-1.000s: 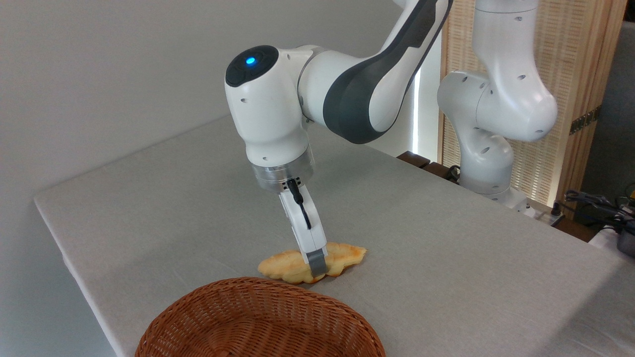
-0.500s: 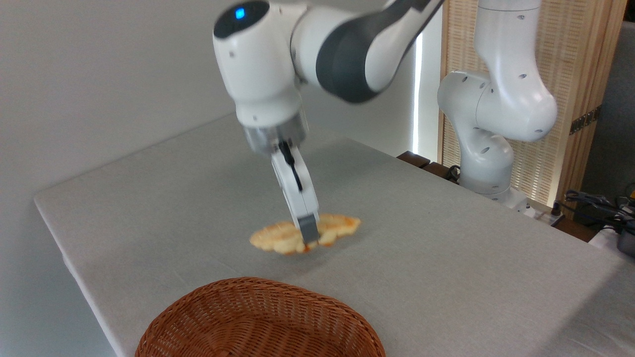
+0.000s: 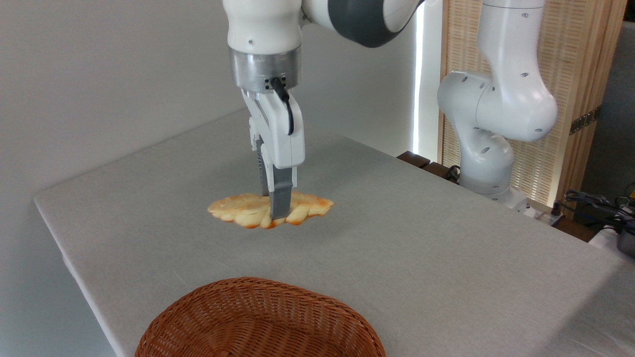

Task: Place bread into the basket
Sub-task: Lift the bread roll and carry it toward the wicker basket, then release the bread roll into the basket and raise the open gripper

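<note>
Camera view: claw (image 3: pixel 278 210) clenching bread (image 3: pixel 270 210) mid-length, hanging above bench (image 3: pixel 446 258). Basket (image 3: pixel 258 322) sitting empty at 6 o'clock. Risk: thin grip slipping, the long bread tipping or dropping short of the rim.

A plain pale wall (image 3: pixel 114 74) fills the upper left; a slatted wooden screen (image 3: pixel 575 59) stands upper right behind the grey-clothed counter (image 3: pixel 446 258).
</note>
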You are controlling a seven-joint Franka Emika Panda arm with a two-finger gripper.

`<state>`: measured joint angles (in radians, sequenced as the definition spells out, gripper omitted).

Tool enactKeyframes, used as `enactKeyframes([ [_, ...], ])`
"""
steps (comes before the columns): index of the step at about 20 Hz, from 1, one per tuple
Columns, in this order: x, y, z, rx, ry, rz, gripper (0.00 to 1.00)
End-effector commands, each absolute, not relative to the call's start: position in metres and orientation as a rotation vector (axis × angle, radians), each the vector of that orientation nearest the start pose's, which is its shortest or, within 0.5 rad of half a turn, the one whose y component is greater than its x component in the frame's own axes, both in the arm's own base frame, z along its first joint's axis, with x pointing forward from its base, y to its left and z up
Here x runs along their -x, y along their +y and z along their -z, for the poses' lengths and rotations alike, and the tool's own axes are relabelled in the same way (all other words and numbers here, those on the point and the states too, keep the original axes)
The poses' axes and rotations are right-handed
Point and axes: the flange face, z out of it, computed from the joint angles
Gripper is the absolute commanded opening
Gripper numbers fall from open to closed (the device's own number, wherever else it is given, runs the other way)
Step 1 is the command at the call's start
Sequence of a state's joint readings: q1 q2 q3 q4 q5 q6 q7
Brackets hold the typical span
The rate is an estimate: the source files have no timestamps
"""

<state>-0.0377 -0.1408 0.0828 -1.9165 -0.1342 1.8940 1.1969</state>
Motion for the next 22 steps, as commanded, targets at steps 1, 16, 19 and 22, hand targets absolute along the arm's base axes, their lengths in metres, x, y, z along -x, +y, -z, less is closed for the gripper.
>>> enactKeyframes([
  [1, -0.553, 0.044, -0.569, 2.698, 1.497, 0.458, 0.79],
  [16, -0.569, 0.043, -0.555, 2.661, 1.475, 0.497, 1.0],
  [19, -0.569, 0.04, -0.554, 2.661, 1.48, 0.495, 1.0],
  [22, -0.568, 0.039, -0.555, 2.664, 1.482, 0.494, 1.0],
])
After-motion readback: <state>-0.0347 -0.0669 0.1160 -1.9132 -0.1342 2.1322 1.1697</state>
